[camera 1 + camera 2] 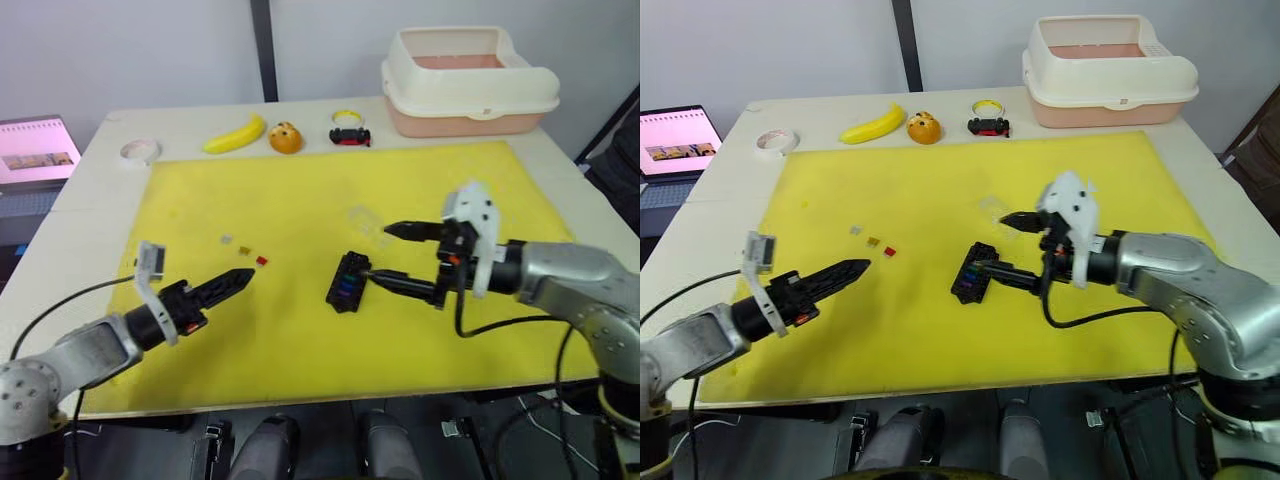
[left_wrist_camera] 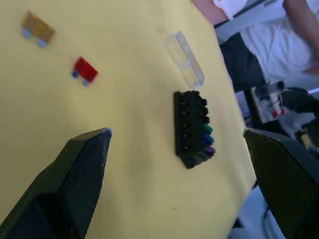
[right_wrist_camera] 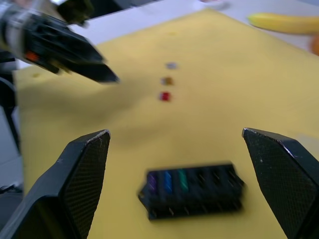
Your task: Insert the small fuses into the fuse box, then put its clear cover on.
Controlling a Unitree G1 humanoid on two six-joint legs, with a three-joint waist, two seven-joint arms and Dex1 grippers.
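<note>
Fuse box (image 1: 347, 281) lying near the middle of the yellow mat (image 1: 300, 200), with purple, blue and teal fuses already seated at one end and other slots apparently empty. Three loose fuses, grey (image 1: 227, 239), brown (image 1: 246, 250) and red (image 1: 262, 261), resting on the mat between box and left pincer (image 1: 240, 279). Clear cover (image 1: 366, 223) just beyond the box, not yet fitted. Right pincer (image 1: 385, 255) spread wide, empty, held well above the mat. Left pincer spread and empty in its wrist view, aimed toward the loose fuses. Judged mid-insertion: next, likely pinching the red fuse by its sides, then carrying it over an empty slot.
</note>
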